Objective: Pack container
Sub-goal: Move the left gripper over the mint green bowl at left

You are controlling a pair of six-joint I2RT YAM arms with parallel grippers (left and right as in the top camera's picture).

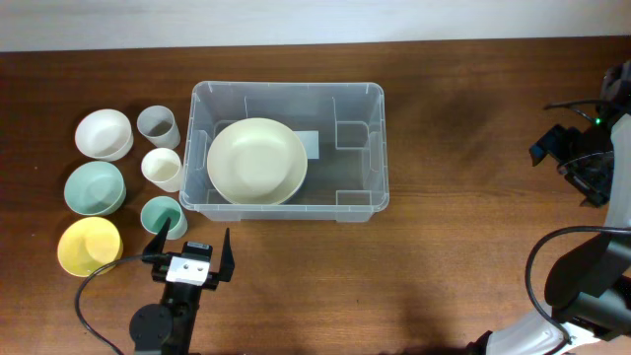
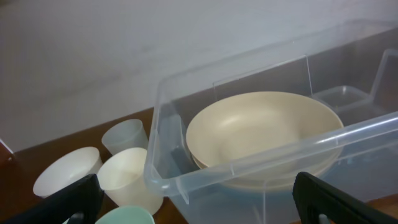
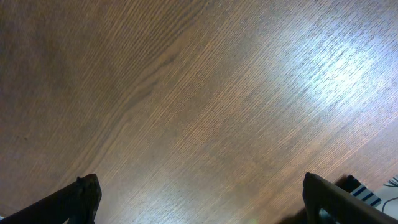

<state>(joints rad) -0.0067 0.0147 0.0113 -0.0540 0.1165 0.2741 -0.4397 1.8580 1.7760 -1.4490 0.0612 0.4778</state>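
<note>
The clear plastic container (image 1: pixel 360 192) stands at the table's middle with a large cream bowl (image 1: pixel 256 161) inside its left half. In the left wrist view the container (image 2: pixel 186 180) and the bowl (image 2: pixel 261 127) take up the right part of the frame. My left gripper (image 1: pixel 191 245) is open and empty, in front of the container's near left corner, next to the teal cup (image 1: pixel 161 214). My right gripper (image 1: pixel 577 163) is open and empty at the far right, over bare wood (image 3: pixel 199 106).
Left of the container stand a grey cup (image 1: pixel 158 125), a cream cup (image 1: pixel 162 169), a white bowl (image 1: pixel 104 133), a teal bowl (image 1: pixel 95 187) and a yellow bowl (image 1: pixel 89 247). The left wrist view shows the cream cup (image 2: pixel 127 177), grey cup (image 2: pixel 124 135) and white bowl (image 2: pixel 65 171).
</note>
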